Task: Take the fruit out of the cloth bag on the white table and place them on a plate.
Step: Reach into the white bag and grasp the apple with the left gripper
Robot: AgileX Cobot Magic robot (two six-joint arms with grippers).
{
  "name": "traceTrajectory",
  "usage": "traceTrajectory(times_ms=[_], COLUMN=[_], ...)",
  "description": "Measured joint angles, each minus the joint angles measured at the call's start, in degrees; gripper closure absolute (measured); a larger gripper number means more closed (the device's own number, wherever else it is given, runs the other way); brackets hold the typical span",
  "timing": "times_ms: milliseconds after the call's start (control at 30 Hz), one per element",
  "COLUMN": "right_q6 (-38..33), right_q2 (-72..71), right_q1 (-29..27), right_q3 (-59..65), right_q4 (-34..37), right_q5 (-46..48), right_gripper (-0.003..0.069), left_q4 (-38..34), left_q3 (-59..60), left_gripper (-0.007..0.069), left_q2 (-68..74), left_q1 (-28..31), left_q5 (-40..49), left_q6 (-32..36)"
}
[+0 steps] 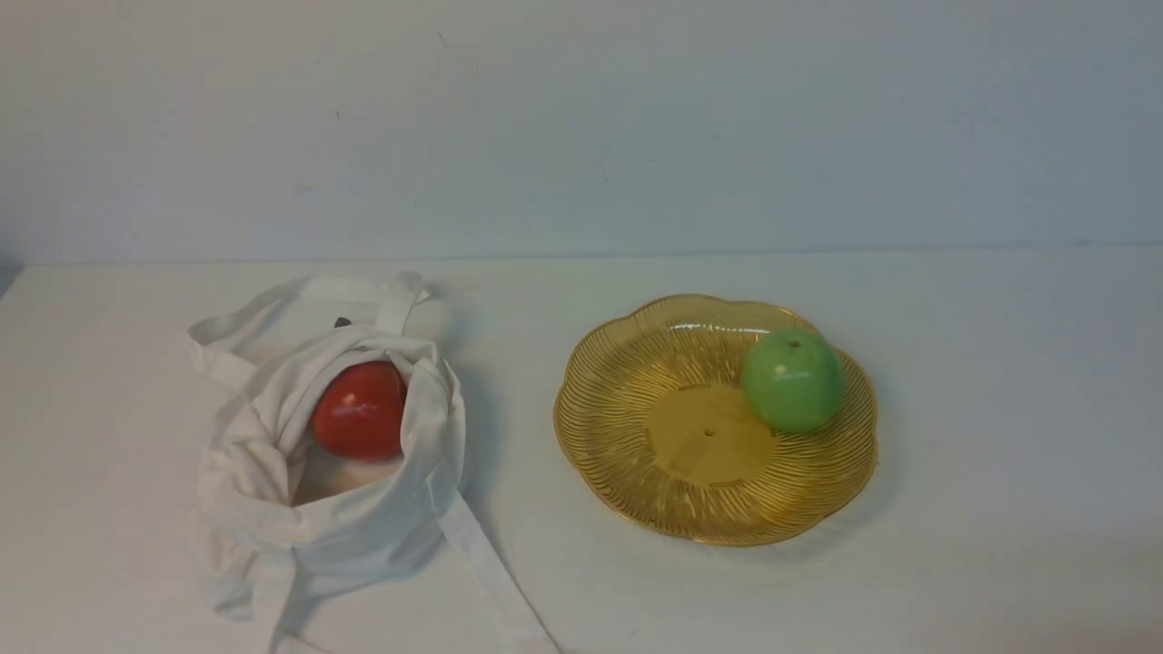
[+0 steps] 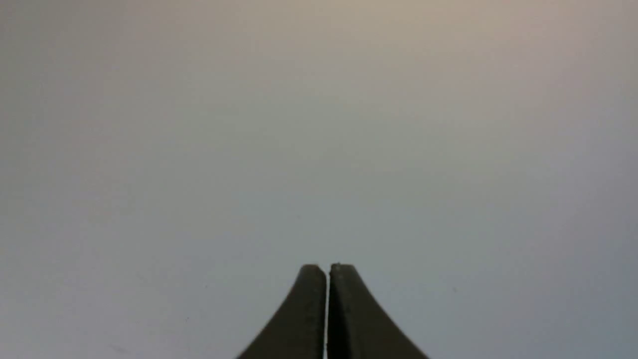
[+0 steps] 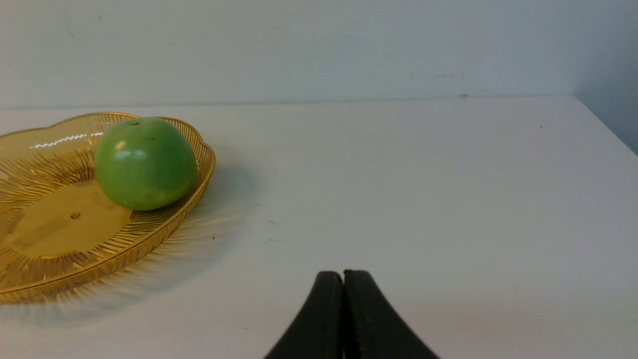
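Note:
The red apple lies inside the open mouth of the white cloth bag at the left of the white table. The amber plate sits at the centre right with a green apple on its right part. Neither gripper shows in the front view. My left gripper is shut and empty over plain pale surface. My right gripper is shut and empty over bare table, apart from the plate and the green apple.
One long strap of the bag trails toward the front edge; another strap loops behind the bag. A pale wall stands along the table's far edge. In the right wrist view the table's corner edge shows.

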Motion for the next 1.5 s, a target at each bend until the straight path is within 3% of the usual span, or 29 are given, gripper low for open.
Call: traceTrajectory(times_ms=[100,267,367,433,767,1133,1300,1433,1467,1500], right_q6=[0.00,0.00,0.00,0.00,0.00,0.00,0.00,0.00,0.00,0.00], right_q2=[0.00,0.00,0.00,0.00,0.00,0.00,0.00,0.00,0.00,0.00], right_q1=[0.00,0.00,0.00,0.00,0.00,0.00,0.00,0.00,0.00,0.00], right_q3=[0.00,0.00,0.00,0.00,0.00,0.00,0.00,0.00,0.00,0.00], right_q4=[0.00,0.00,0.00,0.00,0.00,0.00,0.00,0.00,0.00,0.00], right_q5=[0.00,0.00,0.00,0.00,0.00,0.00,0.00,0.00,0.00,0.00], right_gripper=[0.0674,0.0674,0.0674,0.0674,0.0674,0.0674,0.0674,0.0674,0.0674,0.0674], left_q4=[4.30,12.69,19.06,21.19,21.92,22.84,22.93,22.93,22.93,22.93], left_q3=[-12.05,-24.53,-28.99,-30.60,-37.04,-43.23,-43.40,-43.48,-43.59,-43.59], left_gripper=[0.0632,0.0632,0.0632,0.0632,0.0632,0.0624,0.0521,0.0359,0.0262,0.0229], left_q2=[11.45,32.89,46.39,53.66,79.64,90.18,91.39,92.47,93.05,93.28], left_q1=[0.00,0.00,0.00,0.00,-7.10,-7.59,-7.64,-7.64,-7.64,-7.64], left_q5=[17.65,45.34,55.62,57.64,48.77,41.48,35.98,32.94,32.66,32.60], left_q6=[4.23,5.22,5.46,5.46,5.61,1.41,0.03,-1.11,-1.83,-2.07])
